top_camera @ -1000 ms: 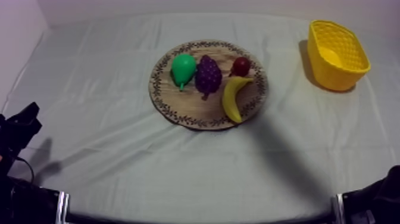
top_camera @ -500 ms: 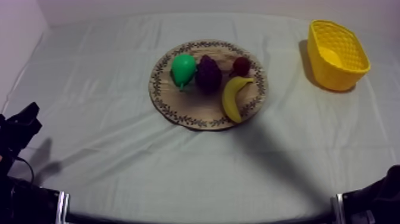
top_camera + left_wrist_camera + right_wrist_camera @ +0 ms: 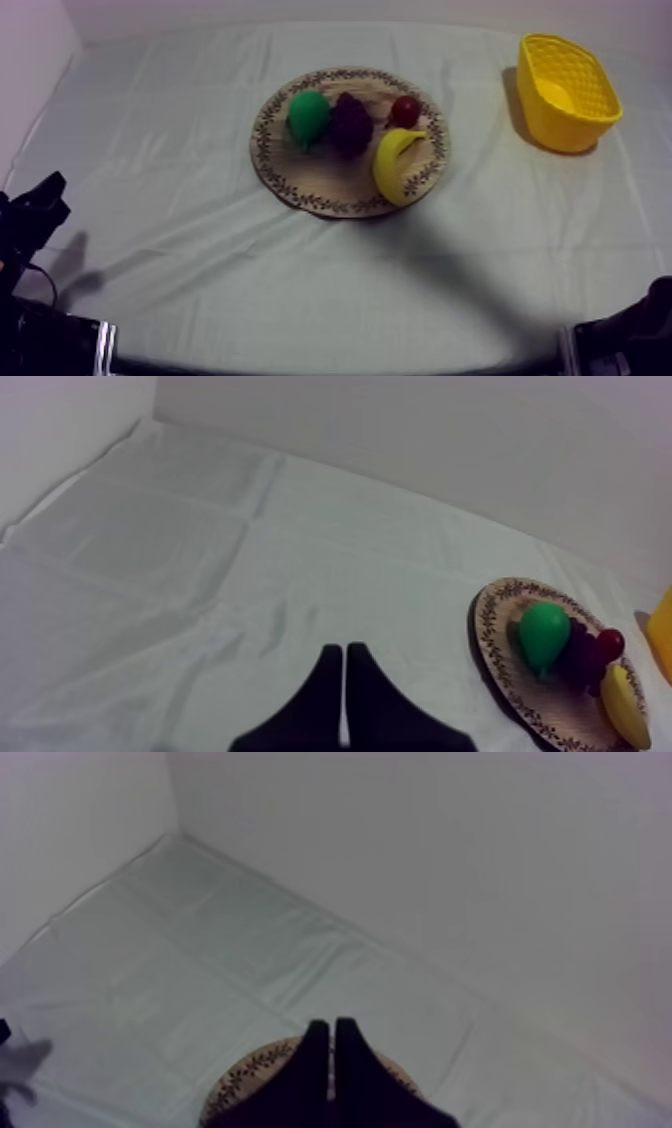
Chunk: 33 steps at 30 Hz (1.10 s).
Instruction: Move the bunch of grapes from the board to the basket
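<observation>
The dark purple bunch of grapes (image 3: 351,123) lies in the middle of the round wooden board (image 3: 330,190), between a green pear (image 3: 308,117) and a small red fruit (image 3: 405,110). A banana (image 3: 395,165) lies near the board's right rim. At the far right stands the yellow basket (image 3: 567,92). My left gripper (image 3: 344,666) is shut on nothing, low at the table's left (image 3: 35,210), far from the board (image 3: 487,636) and grapes (image 3: 580,656). My right gripper (image 3: 332,1042) is also shut on nothing and hangs high at the near right, tilted toward the board.
My right arm (image 3: 640,335) is a black shape at the near right edge. Bare cloth stretches between the board and the basket. In the left wrist view the pear (image 3: 543,638), small red fruit (image 3: 610,643) and banana (image 3: 625,706) crowd the grapes.
A shadow on the cloth has slid left along the board's near rim. The fruit, the basket and my left gripper have not moved.
</observation>
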Each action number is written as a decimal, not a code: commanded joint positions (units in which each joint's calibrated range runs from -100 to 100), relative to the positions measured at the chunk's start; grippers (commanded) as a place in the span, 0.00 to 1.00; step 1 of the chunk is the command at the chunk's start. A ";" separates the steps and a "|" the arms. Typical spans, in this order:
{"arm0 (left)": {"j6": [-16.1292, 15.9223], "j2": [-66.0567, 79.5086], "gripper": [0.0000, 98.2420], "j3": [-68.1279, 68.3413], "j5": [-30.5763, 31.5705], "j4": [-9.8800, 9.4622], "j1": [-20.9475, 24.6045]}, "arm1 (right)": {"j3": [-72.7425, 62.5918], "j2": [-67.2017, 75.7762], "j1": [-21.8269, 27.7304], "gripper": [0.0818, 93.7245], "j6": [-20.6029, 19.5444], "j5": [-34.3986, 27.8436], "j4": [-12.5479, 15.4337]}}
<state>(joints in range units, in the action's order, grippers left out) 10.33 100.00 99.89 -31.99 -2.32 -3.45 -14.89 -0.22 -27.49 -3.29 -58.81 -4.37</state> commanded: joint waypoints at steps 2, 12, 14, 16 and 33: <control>0.00 0.00 0.00 0.00 -0.02 0.00 0.02 | -0.48 -0.88 -0.99 0.00 -1.71 -3.58 -1.05; 0.00 0.00 0.00 0.00 -0.02 0.00 0.02 | 0.53 -4.53 -3.30 0.00 -5.57 -12.40 -2.47; 0.00 0.00 0.00 0.00 -0.02 0.00 0.02 | 1.05 -5.11 -3.37 0.00 -6.11 -13.22 -2.23; 0.00 0.00 0.00 0.00 -0.02 0.00 0.02 | 1.33 -5.67 -3.41 0.00 -6.66 -14.05 -2.16; 0.00 0.00 0.00 0.00 -0.02 0.00 0.02 | 0.01 -8.64 -3.01 0.00 -12.08 -15.16 -4.54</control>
<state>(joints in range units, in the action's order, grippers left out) 10.33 100.00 99.89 -31.99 -2.32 -3.45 -14.89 -8.68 -30.44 -13.63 -73.69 -8.59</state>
